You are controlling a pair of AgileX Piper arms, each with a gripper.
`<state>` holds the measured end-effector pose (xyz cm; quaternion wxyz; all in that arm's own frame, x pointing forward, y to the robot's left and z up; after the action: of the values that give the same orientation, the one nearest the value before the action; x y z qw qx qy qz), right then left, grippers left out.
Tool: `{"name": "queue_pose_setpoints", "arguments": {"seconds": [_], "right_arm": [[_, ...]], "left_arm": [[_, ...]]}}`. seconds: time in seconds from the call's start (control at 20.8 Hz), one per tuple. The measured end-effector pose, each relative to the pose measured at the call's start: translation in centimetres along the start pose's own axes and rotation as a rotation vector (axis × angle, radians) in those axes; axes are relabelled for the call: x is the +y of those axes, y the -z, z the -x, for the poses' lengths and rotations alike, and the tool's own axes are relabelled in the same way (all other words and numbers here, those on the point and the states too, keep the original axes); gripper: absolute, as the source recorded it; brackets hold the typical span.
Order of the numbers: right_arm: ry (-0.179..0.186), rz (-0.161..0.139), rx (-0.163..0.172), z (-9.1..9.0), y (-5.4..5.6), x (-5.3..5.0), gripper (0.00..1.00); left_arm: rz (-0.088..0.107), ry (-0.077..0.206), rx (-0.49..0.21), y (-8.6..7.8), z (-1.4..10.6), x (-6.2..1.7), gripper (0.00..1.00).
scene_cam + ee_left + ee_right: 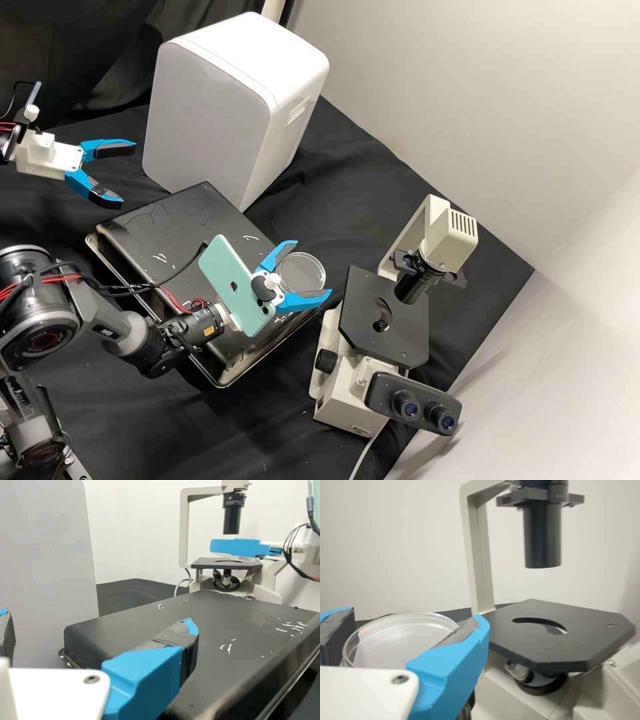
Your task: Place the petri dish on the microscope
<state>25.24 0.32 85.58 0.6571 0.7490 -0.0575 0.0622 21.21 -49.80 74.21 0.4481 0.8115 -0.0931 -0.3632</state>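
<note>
Right gripper (pixel 309 269), we note, clasps the petri dish (pixel 300 273) just beside the microscope stage (pixel 390 317); left gripper (pixel 125 171) hangs wide open near the white box (pixel 227 100).

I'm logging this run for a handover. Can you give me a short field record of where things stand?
petri dish: held between the right gripper fingers, beside the stage, not over it
microscope stage: nothing on it
left gripper: fingers open, empty, near the tray
task status: dish not yet placed
</note>
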Motion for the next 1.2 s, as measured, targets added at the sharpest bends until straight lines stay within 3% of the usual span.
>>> {"name": "queue_pose_setpoints", "arguments": {"seconds": [0.1, 0.34, 0.58, 1.06, 1.2], "right_arm": [[-0.005, -0.012, -0.004, 0.0, -0.2, 0.2, 0.0], [-0.018, -0.007, -0.009, -0.1, -0.4, 0.7, 0.0], [-0.032, -0.005, -0.017, -1.5, -0.9, 1.0, 0.0], [-0.049, -0.015, -0.131, -5.3, -3.4, 1.8, 0.0], [-0.067, 0.004, -0.14, -6.2, -4.0, 2.2, 0.0]], "left_arm": [[0.0, 0.0, 0.0, 0.0, 0.0, 0.0, 1.0], [0.0, 0.0, 0.0, 0.0, 0.0, 0.0, 1.0], [0.0, 0.0, 0.0, 0.0, 0.0, 0.0, 1.0], [0.005, 0.008, 0.0, 0.0, -0.1, -0.21, 1.0], [0.005, 0.008, 0.0, 0.0, -0.1, -0.21, 1.0]]}}
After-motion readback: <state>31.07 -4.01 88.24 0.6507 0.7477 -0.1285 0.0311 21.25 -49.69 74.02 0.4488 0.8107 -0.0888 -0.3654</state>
